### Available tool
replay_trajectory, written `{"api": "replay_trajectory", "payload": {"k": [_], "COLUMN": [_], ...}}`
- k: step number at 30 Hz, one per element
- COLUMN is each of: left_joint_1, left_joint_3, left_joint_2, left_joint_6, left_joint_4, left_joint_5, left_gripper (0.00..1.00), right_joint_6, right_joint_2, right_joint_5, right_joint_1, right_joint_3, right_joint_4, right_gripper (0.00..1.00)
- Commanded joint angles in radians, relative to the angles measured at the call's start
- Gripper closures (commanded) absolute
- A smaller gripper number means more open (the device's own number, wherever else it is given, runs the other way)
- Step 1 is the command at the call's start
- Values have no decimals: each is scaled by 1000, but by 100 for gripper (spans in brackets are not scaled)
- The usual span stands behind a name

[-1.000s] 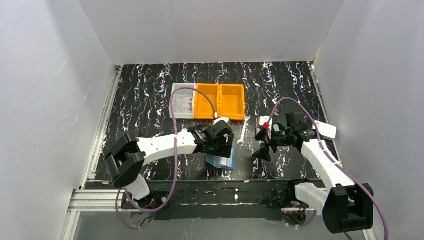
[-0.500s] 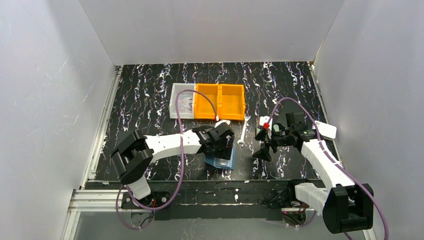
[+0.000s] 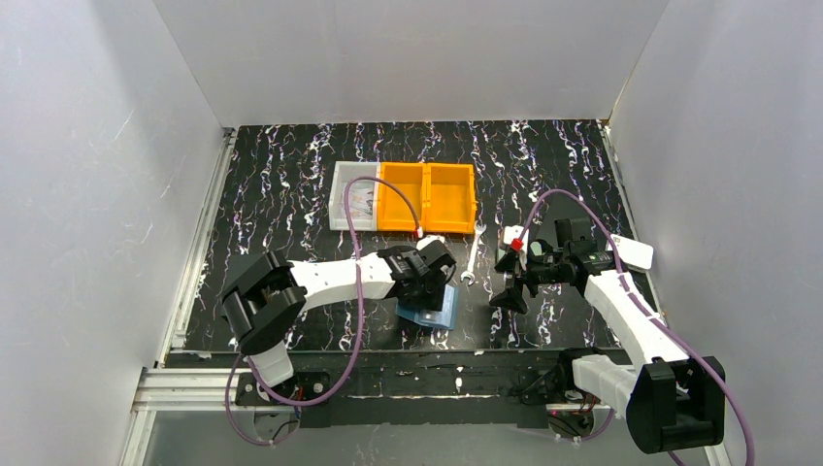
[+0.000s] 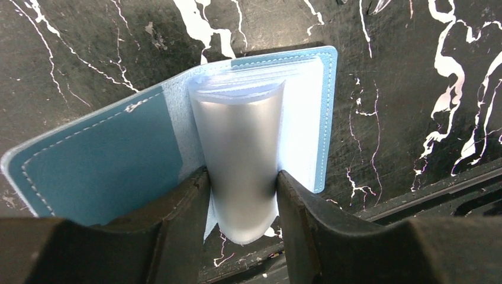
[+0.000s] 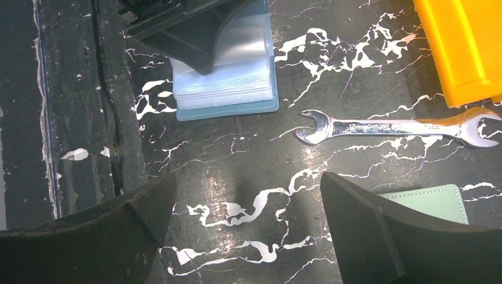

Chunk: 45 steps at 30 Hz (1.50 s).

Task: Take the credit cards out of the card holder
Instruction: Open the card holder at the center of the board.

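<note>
blue card holder point(image 4: 95, 165) lay open on the table point(image 4: 414, 89), light-blue pockets up; a whitish-grey credit card point(image 4: 243, 142) bowed upward from them.

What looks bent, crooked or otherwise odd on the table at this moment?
One thing: the grey card in the open blue card holder is bowed into an arch, squeezed edge to edge between the left fingers, instead of lying flat. Nothing looks spilled or broken.

Bright, even overhead light, soft shadows; glare on wrench point(image 5: 391, 125); near fingers point(image 4: 177, 236) out of focus.
</note>
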Motion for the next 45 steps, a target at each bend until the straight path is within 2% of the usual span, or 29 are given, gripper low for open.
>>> {"api": "replay_trajectory", "payload": {"k": [1,13,21,29,31,33,35,41,45], "left_joint_1": [-1,56,105,122,122,122,122,107,97], "left_joint_3": [-39,-160,-186,-169,-160,-147,-140,-141,-206], "left_joint_2": [-50,-187,-253,-256,-257,-267,-293,-494,-631], "left_joint_6": [-19,-72,-63,-33,-28,-21,-14,19,35], "left_joint_4": [-40,-11,-60,-158,-189,-216,-227,-164,46], "left_joint_5": [-50,-36,-89,-190,-227,-252,-257,-153,85], "left_gripper": [58,58,58,58,63,73,75,76,74], "right_joint_6": [-13,-39,-66,-65,-64,-64,-65,-63,-63], "right_joint_2": [0,28,54,60,59,60,60,57,59], "right_joint_5": [-20,-57,-77,-92,-93,-93,-93,-90,-90], "right_joint_1": [-7,-7,-7,-5,-5,-5,-5,-5,-5], "right_joint_3": [30,42,56,61,61,61,61,62,64], "right_joint_4": [-15,-54,-92,-99,-99,-99,-99,-100,-100], "right_gripper": [0,0,0,0,0,0,0,0,0]}}
